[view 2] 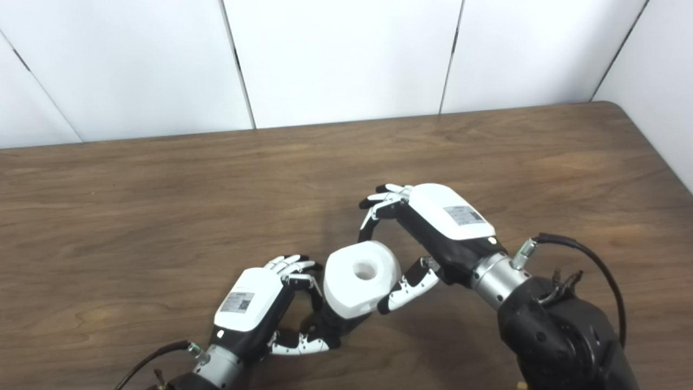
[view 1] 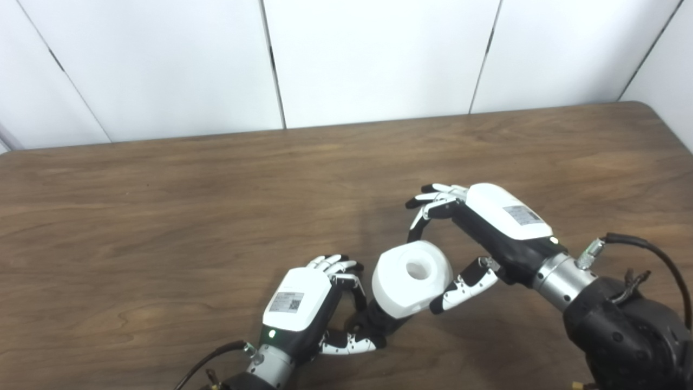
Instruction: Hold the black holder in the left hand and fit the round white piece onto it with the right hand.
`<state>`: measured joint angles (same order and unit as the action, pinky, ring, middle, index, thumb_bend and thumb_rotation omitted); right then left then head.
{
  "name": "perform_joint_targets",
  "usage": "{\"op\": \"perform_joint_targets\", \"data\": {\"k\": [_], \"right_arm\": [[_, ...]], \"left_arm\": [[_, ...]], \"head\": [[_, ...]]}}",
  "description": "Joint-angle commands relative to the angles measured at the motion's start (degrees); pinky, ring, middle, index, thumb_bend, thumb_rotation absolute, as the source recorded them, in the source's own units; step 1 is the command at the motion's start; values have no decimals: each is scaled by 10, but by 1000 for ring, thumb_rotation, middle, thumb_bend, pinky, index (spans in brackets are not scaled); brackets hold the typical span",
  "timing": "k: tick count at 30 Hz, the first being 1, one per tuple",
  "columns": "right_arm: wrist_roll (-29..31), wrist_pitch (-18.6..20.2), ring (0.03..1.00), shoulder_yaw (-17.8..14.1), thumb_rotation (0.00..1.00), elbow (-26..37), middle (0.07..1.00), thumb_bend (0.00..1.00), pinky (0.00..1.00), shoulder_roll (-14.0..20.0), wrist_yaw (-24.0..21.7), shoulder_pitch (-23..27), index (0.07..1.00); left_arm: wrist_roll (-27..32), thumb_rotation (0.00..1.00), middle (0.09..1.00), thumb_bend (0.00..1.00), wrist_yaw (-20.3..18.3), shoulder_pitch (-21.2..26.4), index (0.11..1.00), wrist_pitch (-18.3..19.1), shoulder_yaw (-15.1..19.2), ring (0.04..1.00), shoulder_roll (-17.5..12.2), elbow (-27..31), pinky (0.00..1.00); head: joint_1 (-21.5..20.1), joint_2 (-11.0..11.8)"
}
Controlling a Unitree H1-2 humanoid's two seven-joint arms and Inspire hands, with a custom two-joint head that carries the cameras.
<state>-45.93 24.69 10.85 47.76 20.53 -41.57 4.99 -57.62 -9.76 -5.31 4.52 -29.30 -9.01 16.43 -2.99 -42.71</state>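
The round white piece (view 1: 411, 279), a thick roll with a centre hole, is held tilted by my right hand over the black holder (view 1: 381, 320), which shows only just below it. My left hand (view 1: 303, 303) is shut on the holder near the table's front edge. My right hand (view 1: 487, 222) is to the right of the roll with its fingers spread. Its fingers (view 1: 433, 203) arch over the roll's far side and its thumb (view 1: 460, 290) lies by the near right side. The same shows in the right eye view, with the roll (view 2: 360, 279) between both hands.
The brown wooden table (view 1: 216, 206) reaches back to white wall panels (view 1: 379, 59). Its right edge (view 1: 671, 130) runs well away from the right arm. A black cable (view 1: 649, 249) loops off the right wrist.
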Motion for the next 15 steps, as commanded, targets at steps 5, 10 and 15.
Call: {"op": "perform_joint_targets", "data": {"k": [5,10,15], "right_arm": [[-7,-17,921,-1,133,19,828,523,929,-17,1,18,483],[-9,-17,930,3,134,14,833,523,944,-31,-2,21,483],[-15,-19,931,8,135,12,834,523,963,-39,-6,22,483]], "left_arm": [[-20,49,823,516,-58,-16,490,38,-16,894,-4,-49,885],[-18,48,821,516,-59,-15,490,40,-16,893,-4,-48,888],[-21,49,821,516,-60,-13,490,42,-19,893,-3,-48,887]], "head": [[2,-1],[3,-2],[3,-3]]}}
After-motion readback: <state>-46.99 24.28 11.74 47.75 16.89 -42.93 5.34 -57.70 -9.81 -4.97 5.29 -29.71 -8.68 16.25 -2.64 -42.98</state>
